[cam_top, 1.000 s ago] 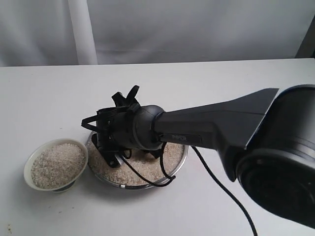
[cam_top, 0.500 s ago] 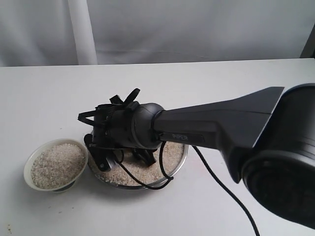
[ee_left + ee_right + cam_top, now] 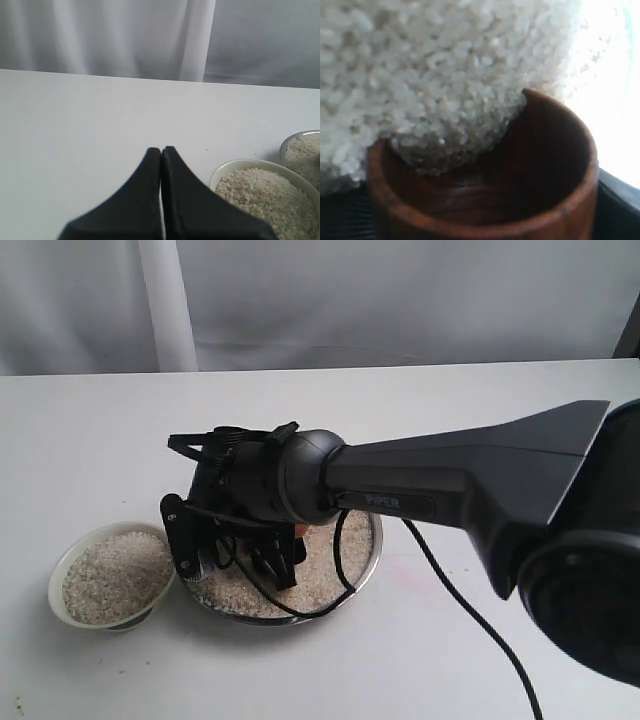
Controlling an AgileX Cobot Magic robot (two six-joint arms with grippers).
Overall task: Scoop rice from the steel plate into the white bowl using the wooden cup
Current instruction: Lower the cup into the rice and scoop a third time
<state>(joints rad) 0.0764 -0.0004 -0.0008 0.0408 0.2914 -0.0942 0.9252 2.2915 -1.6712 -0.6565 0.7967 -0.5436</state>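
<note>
The steel plate (image 3: pixel 371 558) holds loose rice (image 3: pixel 347 543) and sits right of the white bowl (image 3: pixel 66 565), which is heaped with rice (image 3: pixel 115 576). My right gripper (image 3: pixel 233 552) reaches across over the plate's left half, fingers pointing down into the grains. It holds the wooden cup (image 3: pixel 485 222), of which only an orange sliver (image 3: pixel 298 530) shows in the exterior view. In the right wrist view the cup's open mouth faces the camera, with rice heaped against its far side; grains spill over its lip. My left gripper (image 3: pixel 161 150) is shut and empty, beside the white bowl (image 3: pixel 224 170).
A black cable (image 3: pixel 450 585) trails from the right wrist across the table and loops over the plate's front. The right arm's thick body (image 3: pixel 470 480) covers the plate's back half. A grey curtain (image 3: pixel 400 300) hangs behind the white table (image 3: pixel 100 440).
The right wrist has turned a little: the fingers still point down into the rice, nearer the bowl side of the plate. The left gripper and bowl are unmoved.
</note>
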